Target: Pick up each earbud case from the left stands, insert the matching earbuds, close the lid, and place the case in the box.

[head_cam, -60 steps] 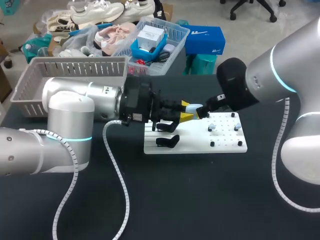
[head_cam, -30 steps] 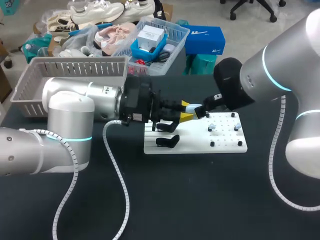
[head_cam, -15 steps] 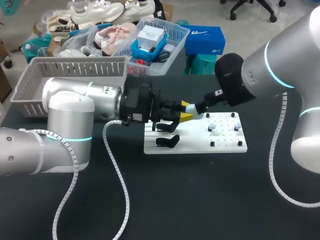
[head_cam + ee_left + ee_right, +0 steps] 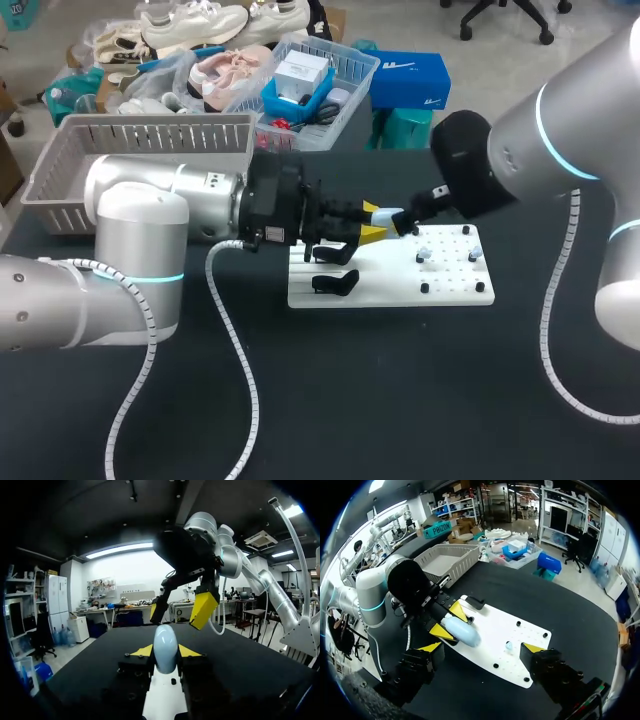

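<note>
Pinching smooth ovoid case (image 4: 165, 647), left hand (image 4: 372, 222)

A board (image 4: 400, 292) lies mid-frame in the head view, with a basket (image 4: 60, 190) at upper left. Over the board's left half, above a stand (image 4: 335, 284), the left gripper (image 4: 372, 224) grips a case (image 4: 388, 221). The right gripper (image 4: 408, 226) sits just right of it. An earbud (image 4: 424, 255) rests on the board's right half.
</note>
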